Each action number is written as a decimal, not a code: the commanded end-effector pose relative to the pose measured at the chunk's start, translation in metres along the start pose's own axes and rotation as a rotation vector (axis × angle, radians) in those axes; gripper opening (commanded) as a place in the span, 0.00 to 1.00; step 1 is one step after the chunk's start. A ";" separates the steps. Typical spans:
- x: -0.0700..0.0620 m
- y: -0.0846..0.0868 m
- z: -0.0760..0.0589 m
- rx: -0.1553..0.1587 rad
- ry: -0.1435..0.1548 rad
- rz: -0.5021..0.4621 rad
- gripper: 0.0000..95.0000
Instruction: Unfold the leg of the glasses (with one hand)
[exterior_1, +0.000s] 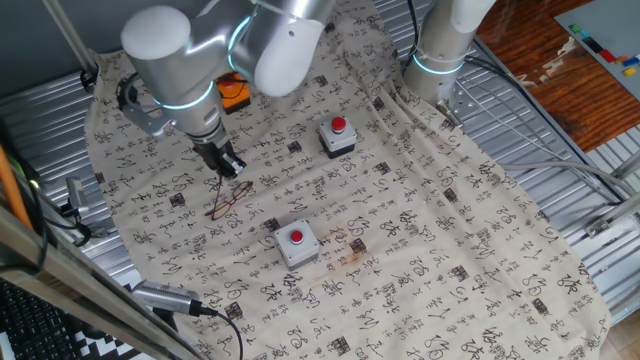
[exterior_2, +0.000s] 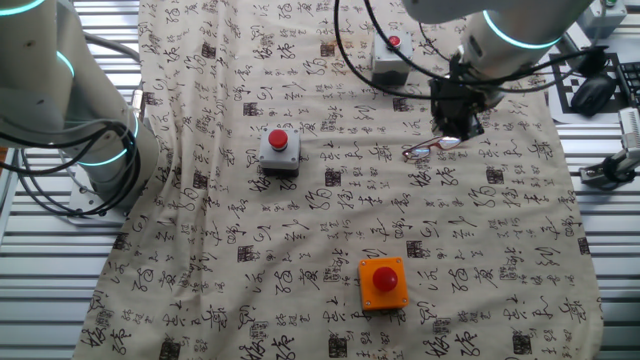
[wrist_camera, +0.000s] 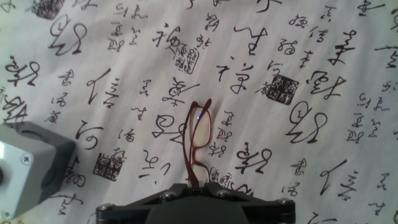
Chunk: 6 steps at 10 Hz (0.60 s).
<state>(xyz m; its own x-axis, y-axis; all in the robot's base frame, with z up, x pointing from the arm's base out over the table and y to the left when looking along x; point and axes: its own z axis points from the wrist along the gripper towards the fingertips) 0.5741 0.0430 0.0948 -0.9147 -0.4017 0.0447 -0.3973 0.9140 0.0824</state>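
Note:
The glasses (wrist_camera: 200, 135) are small, with a dark reddish-brown wire rim and clear lenses. In the hand view they stretch away from my fingers over the printed cloth. My gripper (wrist_camera: 198, 185) is shut, and the near end of the frame lies on the cloth below the two dark fingertips. In one fixed view the gripper (exterior_1: 226, 162) points down at the cloth with the glasses (exterior_1: 229, 198) lying below it toward the front. In the other fixed view the gripper (exterior_2: 456, 124) stands just above the glasses (exterior_2: 432, 149). No part is held.
Two grey boxes with red buttons (exterior_1: 337, 136) (exterior_1: 296, 243) sit on the calligraphy cloth (exterior_1: 420, 230), and an orange button box (exterior_2: 383, 282) lies further off. A grey box corner (wrist_camera: 25, 165) shows left of the hand. A second robot base (exterior_1: 440, 50) stands at the back.

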 end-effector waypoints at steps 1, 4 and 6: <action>-0.007 0.002 -0.003 -0.003 0.002 0.009 0.00; -0.018 0.006 -0.009 -0.004 0.004 0.022 0.00; -0.019 0.006 -0.011 -0.004 0.005 0.018 0.00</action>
<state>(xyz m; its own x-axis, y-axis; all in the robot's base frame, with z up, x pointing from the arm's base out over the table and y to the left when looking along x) 0.5908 0.0562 0.1044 -0.9206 -0.3868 0.0530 -0.3817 0.9202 0.0868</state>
